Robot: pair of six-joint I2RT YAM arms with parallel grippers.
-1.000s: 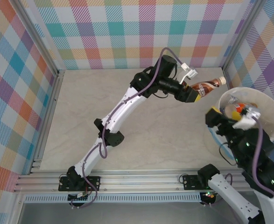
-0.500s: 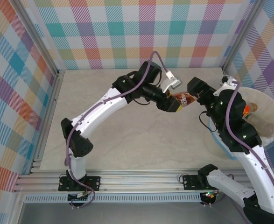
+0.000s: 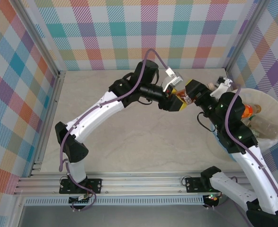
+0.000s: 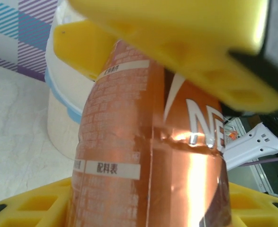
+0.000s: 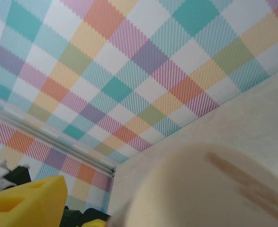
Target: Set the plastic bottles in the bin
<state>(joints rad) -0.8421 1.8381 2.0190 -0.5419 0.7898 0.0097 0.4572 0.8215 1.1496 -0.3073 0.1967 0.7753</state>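
Top view: brown bottle (image 3: 182, 97) is clamped in left gripper (image 3: 175, 103), over the table (image 3: 129, 137), left of the bin (image 3: 271, 138). Since 1 s ago, right gripper (image 3: 193, 91) has been brought up to the bottle's cap end. Other bottles (image 3: 259, 124) are seen in the bin.
Left wrist: bottle is pinched between yellow fingers (image 4: 186, 42), bin behind.
Right wrist: right jaw gap cannot be told, view blurred.

You see a coppery brown bottle (image 4: 153, 156) with rows of small print and white lettering, between yellow fingers (image 4: 176, 33). The bin (image 4: 60, 127) is cream-white with a light blue band. Pastel plaid covers the walls (image 3: 129, 33), and the table (image 3: 143, 137) is pale marbled beige.
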